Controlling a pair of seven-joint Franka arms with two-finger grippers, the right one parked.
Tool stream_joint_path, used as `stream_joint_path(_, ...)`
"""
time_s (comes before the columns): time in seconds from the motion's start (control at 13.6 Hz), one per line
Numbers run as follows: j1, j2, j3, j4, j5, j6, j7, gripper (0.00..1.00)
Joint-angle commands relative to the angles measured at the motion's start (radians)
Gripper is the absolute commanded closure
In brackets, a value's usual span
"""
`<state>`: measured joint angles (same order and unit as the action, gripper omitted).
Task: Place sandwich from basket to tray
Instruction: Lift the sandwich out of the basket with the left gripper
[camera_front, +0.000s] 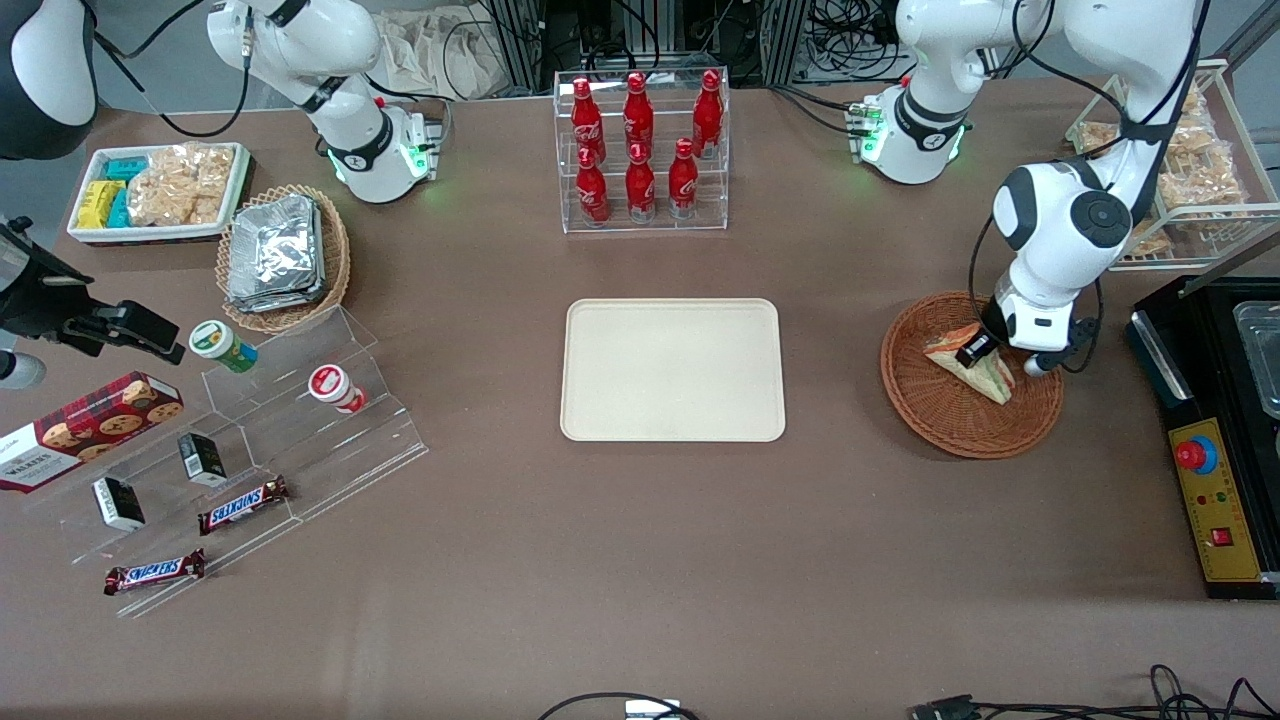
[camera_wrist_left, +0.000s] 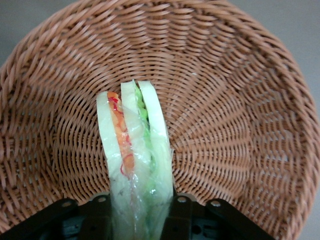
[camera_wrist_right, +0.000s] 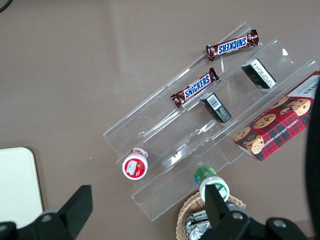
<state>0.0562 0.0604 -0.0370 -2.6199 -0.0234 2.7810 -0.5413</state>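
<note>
The sandwich (camera_front: 975, 362) is a pale wedge with green and orange-red filling, and it sits in the reddish-brown wicker basket (camera_front: 940, 420) toward the working arm's end of the table. My left gripper (camera_front: 985, 350) reaches down into the basket. In the left wrist view the sandwich (camera_wrist_left: 132, 150) stands on edge over the basket (camera_wrist_left: 225, 100) weave. The gripper (camera_wrist_left: 141, 205) is shut on it, with one of the black fingers (camera_wrist_left: 181, 207) pressed to each bread face. The cream tray (camera_front: 672, 370) lies bare at the table's middle, apart from the basket.
A clear rack of red bottles (camera_front: 641, 150) stands farther from the front camera than the tray. A black control box (camera_front: 1215, 430) sits beside the basket. A tan basket of foil packets (camera_front: 283, 255), a white snack bin (camera_front: 158, 190) and an acrylic stand (camera_front: 250, 440) lie toward the parked arm's end.
</note>
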Motion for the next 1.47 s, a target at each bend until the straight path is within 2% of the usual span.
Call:
stream_joint_path(0.0,-0.003,-0.132,-0.003,0.007,0.003,-0.137,0.152,0.91)
stream_joint_path(0.37,-0.003,-0.25,-0.007,0.052,0.003,-0.288,0.542,0.95)
stream_joint_path(0.74,-0.003,-0.275,-0.107,0.057,0.003,-0.29,0.693,0.94)
stream_joint_path(1.03,-0.003,-0.281,-0.213,0.08,0.0,-0.311,0.695,0.95)
stream_joint_path(1.4,-0.004,-0.243,-0.424,0.182,-0.004,-0.368,0.474,0.95)
